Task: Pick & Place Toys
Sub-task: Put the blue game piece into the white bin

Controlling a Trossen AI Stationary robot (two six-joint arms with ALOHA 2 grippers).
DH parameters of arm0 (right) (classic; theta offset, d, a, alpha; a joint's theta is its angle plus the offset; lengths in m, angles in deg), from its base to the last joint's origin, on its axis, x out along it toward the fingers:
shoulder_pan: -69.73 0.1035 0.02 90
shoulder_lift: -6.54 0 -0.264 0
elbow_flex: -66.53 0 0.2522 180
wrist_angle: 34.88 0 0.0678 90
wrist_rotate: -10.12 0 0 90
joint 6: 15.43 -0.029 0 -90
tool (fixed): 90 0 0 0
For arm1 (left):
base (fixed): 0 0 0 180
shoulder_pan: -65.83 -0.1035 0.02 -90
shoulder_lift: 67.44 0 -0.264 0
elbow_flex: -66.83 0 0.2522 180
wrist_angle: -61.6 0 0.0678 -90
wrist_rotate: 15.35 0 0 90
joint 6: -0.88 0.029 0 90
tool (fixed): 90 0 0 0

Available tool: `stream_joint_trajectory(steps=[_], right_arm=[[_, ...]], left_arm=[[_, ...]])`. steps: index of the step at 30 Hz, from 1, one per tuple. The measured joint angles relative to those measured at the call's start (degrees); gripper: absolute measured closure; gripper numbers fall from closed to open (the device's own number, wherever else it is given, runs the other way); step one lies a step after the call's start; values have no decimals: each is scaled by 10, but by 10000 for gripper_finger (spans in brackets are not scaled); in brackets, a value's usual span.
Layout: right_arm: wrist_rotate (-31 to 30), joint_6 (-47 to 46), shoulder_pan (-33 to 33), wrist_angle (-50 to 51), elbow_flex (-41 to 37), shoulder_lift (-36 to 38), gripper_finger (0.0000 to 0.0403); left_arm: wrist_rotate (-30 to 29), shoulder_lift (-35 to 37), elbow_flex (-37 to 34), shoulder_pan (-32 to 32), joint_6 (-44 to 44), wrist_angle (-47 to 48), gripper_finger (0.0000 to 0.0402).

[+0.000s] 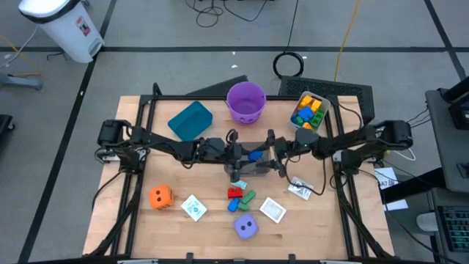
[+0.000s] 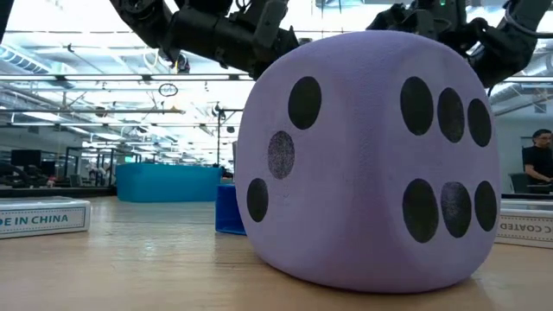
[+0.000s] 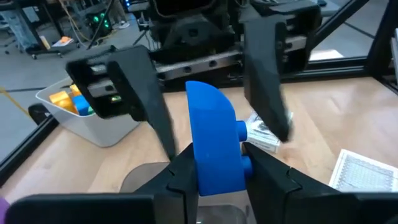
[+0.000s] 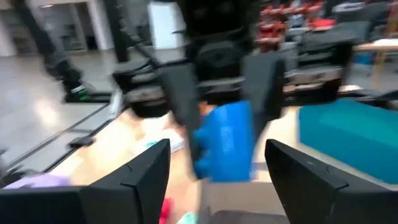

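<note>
Nearest you, the purple die (image 1: 246,227) sits by the table's front edge, red and green blocks (image 1: 240,194) just behind. Mid-table, your left gripper (image 3: 214,165) pinches the blue block (image 3: 214,146); your right gripper (image 4: 217,162) gapes around it. Purple bucket (image 1: 245,101) stands at the back edge.

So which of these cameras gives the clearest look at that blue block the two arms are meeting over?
The left wrist view: the blue block fills the middle, pinched between the left hand's fingers. The right wrist view shows it blurred beyond the open right hand. From above it is a tiny blue speck. The low view does not show it clearly.
</note>
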Motion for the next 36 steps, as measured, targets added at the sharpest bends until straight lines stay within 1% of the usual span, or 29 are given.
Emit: stream_joint_trajectory(steps=[2, 4, 8, 11, 14, 17, 21, 26, 29, 33, 36], right_arm=[[-12, 0, -1, -4, 3, -5, 176], [-8, -1, -1, 0, 2, -3, 194], [-5, -8, 0, -1, 2, -3, 240], [-4, -9, -1, -1, 2, -3, 276], [-4, -10, 0, 0, 2, -3, 309], [5, -8, -1, -3, 1, -3, 331], [4, -8, -2, -4, 0, 6, 339], [6, -20, -24, 49, 1, 66, 334], [10, -20, -39, 108, 3, 115, 338], [7, -20, -59, 196, -1, 185, 338], [7, -23, -71, 255, -9, 241, 335]], left_arm=[[-2, 0, 0, 0, 0, 2, 283], [-3, 0, 0, 0, 0, 3, 285], [-6, 0, 0, 0, -1, 1, 302], [-5, 0, 0, -1, -3, 3, 299], [-6, 0, 0, 0, -10, 4, 272], [-5, 0, 0, 0, -13, 5, 237], [-3, 1, 0, 0, -34, 3, 202], [0, 1, 3, 1, -45, -2, 174], [1, 1, 4, 2, -47, -2, 166], [1, -3, -2, 4, -45, 28, 168], [-3, 2, 0, 3, -45, 19, 170]])
